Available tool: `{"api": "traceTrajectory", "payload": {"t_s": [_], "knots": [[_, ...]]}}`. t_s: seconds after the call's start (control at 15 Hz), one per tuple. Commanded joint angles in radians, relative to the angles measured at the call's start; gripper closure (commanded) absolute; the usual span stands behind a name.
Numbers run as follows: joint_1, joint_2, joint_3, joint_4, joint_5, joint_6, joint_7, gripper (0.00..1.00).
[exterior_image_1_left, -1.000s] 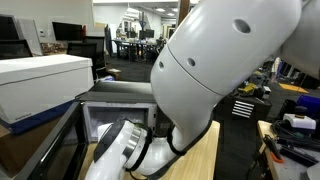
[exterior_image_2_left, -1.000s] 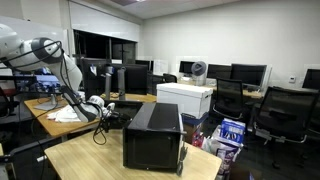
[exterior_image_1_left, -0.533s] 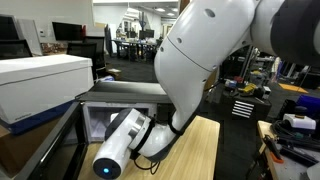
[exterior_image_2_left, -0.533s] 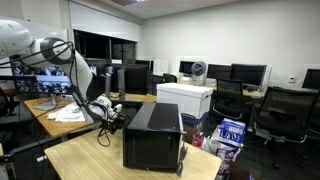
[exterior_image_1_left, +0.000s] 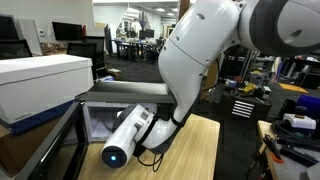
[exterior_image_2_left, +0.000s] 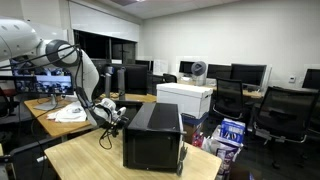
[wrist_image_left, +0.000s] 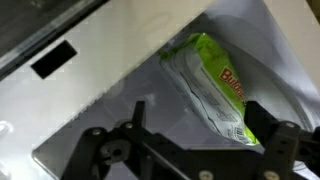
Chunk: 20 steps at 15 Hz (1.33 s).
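In the wrist view a green and white snack bag (wrist_image_left: 212, 88) lies on the white floor of a box-like compartment (wrist_image_left: 110, 90). My gripper (wrist_image_left: 198, 128) stands open over the bag's near end, with one dark finger (wrist_image_left: 135, 118) on its left and the other (wrist_image_left: 264, 128) at its right edge. No grip on the bag shows. In an exterior view the arm (exterior_image_2_left: 75, 70) reaches to the open side of a black box (exterior_image_2_left: 152, 135) on the wooden table (exterior_image_2_left: 85, 160). In an exterior view the big white arm (exterior_image_1_left: 200, 50) hides the gripper at the box's opening (exterior_image_1_left: 98, 122).
A white carton (exterior_image_2_left: 186, 98) stands behind the black box and appears at the left in an exterior view (exterior_image_1_left: 40, 82). Desks with monitors (exterior_image_2_left: 250, 73) and office chairs (exterior_image_2_left: 285, 115) fill the room. A cable (exterior_image_2_left: 100, 135) trails over the table.
The arm's links have swung across the exterior views, and the wrist has moved closer to the black box's open side.
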Motion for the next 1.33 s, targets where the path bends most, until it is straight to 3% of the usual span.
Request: {"api": "traceTrajectory", "payload": {"t_s": [0.0, 0.33, 0.8, 1.2, 1.27], "knots": [[-0.049, 0.019, 0.038, 0.033, -0.033, 0.034, -0.038, 0.0], [-0.065, 0.124, 0.033, 0.197, -0.061, 0.066, -0.117, 0.0], [-0.044, 0.283, -0.008, 0.413, -0.084, 0.037, -0.118, 0.0], [-0.034, 0.336, -0.022, 0.52, -0.073, 0.014, -0.11, 0.0], [-0.027, 0.298, -0.031, 0.471, -0.072, 0.008, -0.086, 0.0]]}}
